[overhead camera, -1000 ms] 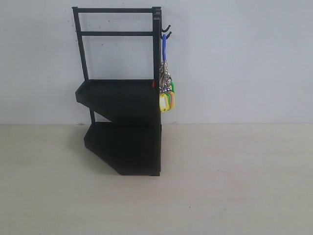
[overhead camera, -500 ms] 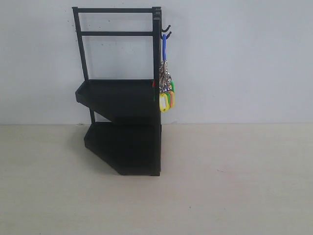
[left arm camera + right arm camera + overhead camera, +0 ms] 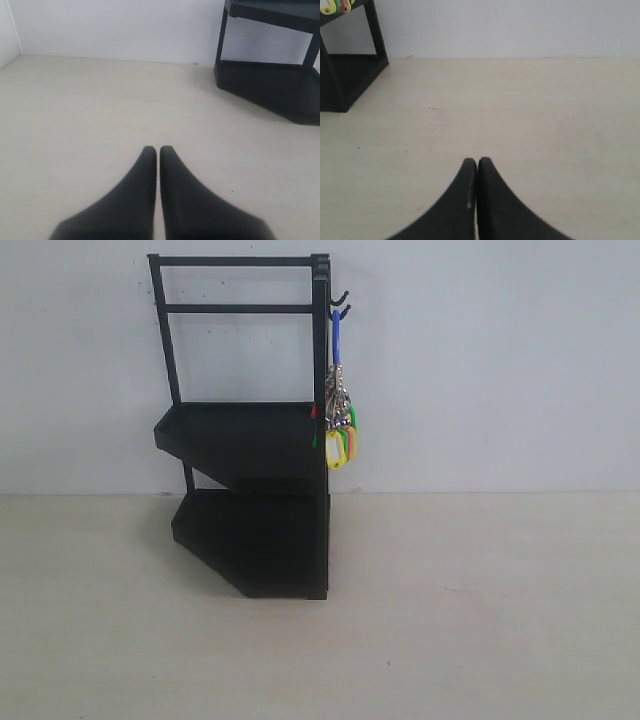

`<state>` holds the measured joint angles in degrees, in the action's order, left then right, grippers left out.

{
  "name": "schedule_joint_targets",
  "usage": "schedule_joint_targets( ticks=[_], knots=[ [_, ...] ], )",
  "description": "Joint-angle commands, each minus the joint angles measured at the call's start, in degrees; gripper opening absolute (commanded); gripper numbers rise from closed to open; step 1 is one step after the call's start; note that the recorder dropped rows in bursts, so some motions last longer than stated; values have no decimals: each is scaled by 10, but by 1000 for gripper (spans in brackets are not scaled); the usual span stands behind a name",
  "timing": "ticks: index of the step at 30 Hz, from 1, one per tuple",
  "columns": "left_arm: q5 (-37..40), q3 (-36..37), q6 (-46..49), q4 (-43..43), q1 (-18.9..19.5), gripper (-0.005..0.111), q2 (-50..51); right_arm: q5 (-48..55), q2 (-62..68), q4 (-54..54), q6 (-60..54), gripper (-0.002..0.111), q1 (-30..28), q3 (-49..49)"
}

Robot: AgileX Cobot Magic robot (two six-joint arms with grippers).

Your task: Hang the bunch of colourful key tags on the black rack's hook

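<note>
The black rack (image 3: 250, 440) stands upright against the white wall, left of centre. The colourful key tag bunch (image 3: 340, 430) hangs by its blue-sleeved ring from a small hook (image 3: 341, 306) at the rack's upper right corner, with the tags dangling beside the upper tray. Neither arm appears in the exterior view. My left gripper (image 3: 158, 149) is shut and empty above the bare table, with the rack's base (image 3: 270, 85) some way ahead. My right gripper (image 3: 477, 160) is also shut and empty; the rack's foot (image 3: 350, 75) and the lowest tags (image 3: 335, 6) show at that view's corner.
A pale wooden tabletop (image 3: 450, 620) spreads around the rack. A white wall (image 3: 500, 360) closes the back. A second white wall edge (image 3: 7, 30) shows in the left wrist view.
The key tag bunch has swung very slightly on the hook. My right gripper has moved lower. Nothing else has moved.
</note>
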<state>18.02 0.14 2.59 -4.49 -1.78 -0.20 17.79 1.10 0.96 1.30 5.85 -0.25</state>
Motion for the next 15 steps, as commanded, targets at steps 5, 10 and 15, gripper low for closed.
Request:
schedule_joint_targets(
  ticks=[5, 10, 15],
  knots=[
    [-4, -1, 0, -4, 2, 4, 2, 8, -11, -10, -6, 0, -39, 3],
    [-4, -1, 0, -4, 2, 4, 2, 9, -11, -10, -7, 0, -65, 3],
    [-4, -1, 0, -4, 2, 4, 2, 9, -11, -13, -13, 0, -66, 3]
  ],
)
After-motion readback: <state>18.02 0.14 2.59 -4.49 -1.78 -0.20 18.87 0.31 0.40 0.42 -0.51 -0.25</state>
